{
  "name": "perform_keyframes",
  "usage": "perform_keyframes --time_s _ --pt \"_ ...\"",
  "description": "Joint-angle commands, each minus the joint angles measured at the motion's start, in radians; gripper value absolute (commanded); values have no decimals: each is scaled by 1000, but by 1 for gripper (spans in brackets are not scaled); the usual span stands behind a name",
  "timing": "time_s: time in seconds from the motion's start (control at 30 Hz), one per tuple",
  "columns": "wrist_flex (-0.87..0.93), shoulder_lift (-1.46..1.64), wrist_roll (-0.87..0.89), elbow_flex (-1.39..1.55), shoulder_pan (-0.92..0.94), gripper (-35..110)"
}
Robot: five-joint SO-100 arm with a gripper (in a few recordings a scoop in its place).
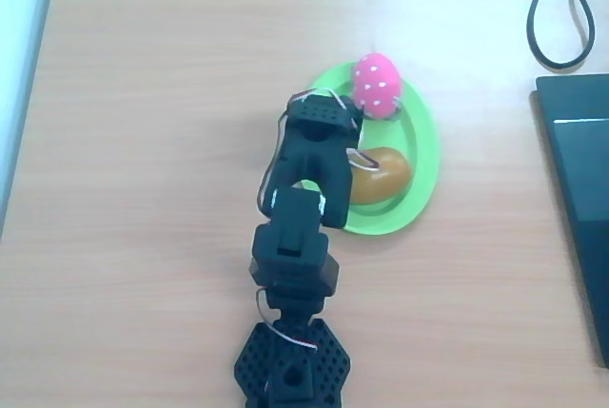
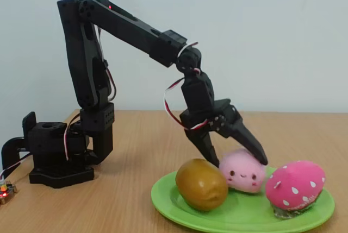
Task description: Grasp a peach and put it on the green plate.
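Note:
The green plate lies in front of the arm. On it, in the fixed view, the pale pink peach rests between the other two toys. My black gripper is opening to let go of the peach. Its two fingers straddle the fruit, with their tips against its left and right sides. In the overhead view the gripper hangs over the plate's left part and hides the peach.
A glossy brown oval toy and a hot-pink white-dotted toy also lie on the plate. A dark device and a black cable occupy the table's right edge in the overhead view.

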Motion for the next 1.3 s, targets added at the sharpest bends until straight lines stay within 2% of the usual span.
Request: perform_keyframes --time_s 0.0,0.3,0.6,0.83,1.0,1.27 --pt "5 84 3 18 -8 45" --pt "5 241 -17 20 -41 42" --pt "-20 486 -28 106 -115 22" --pt "-173 775 -132 351 -206 -3" --pt "-285 930 -170 534 -219 -8" --pt "-417 1140 -178 788 -290 -8"
